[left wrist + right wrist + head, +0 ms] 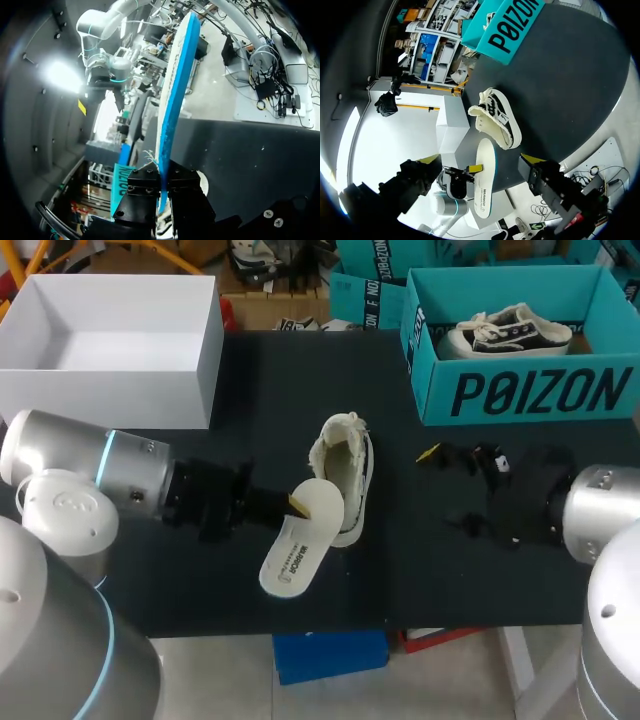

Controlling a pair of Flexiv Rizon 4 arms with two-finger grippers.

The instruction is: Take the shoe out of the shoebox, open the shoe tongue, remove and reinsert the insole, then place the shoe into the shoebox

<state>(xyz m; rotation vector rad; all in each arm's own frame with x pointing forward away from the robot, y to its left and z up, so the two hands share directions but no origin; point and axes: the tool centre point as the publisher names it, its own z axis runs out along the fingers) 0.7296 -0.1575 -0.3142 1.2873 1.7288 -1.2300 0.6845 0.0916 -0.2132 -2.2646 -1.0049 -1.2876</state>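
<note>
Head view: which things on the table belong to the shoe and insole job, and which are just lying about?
Job in hand: shoe on the table; insole, gripped by the left tool; teal shoebox.
Lying about: white box; second shoe inside the teal shoebox.

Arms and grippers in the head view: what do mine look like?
The left arm and right arm are thick silver-grey cylinders with pale, rounded joint housings. The left one shows a thin light-blue ring. Each ends in a black wrist block. The left gripper and right gripper are black, two-fingered and yellow-tipped.
</note>
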